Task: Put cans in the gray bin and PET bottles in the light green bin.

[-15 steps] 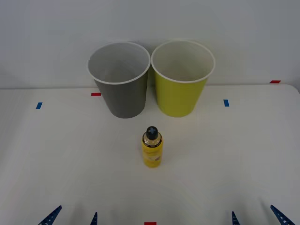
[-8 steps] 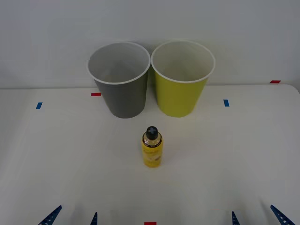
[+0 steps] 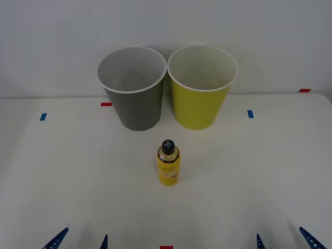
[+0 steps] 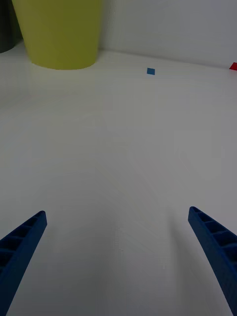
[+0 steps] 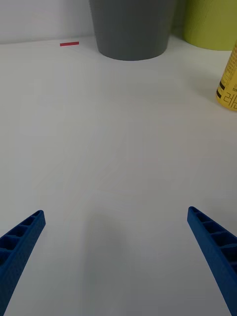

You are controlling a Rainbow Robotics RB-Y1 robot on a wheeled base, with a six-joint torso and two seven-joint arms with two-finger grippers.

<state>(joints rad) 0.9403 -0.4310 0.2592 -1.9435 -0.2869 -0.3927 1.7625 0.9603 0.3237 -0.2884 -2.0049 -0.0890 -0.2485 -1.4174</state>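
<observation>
Here the bottle (image 3: 168, 165) stands upright, cap up; left fingers (image 5: 22, 242) and right fingers (image 4: 22, 244) spread wide, empty

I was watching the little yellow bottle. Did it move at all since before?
No. The yellow bottle stands upright in the same spot, in front of the gap between the gray bin and the green bin.

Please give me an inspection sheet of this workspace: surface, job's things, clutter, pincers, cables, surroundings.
Surface: white table, small blue and red tape marks.
Job's things: bottle upright, mid-table, in front of both bins, apart from them; gray bin and green bin side by side at the far edge, nothing seen inside either.
Clutter: nothing seen.
Pincers: left pincer and right pincer open, low at the near edge, holding nothing.
Cables: nothing seen.
Surroundings: plain wall behind.
</observation>
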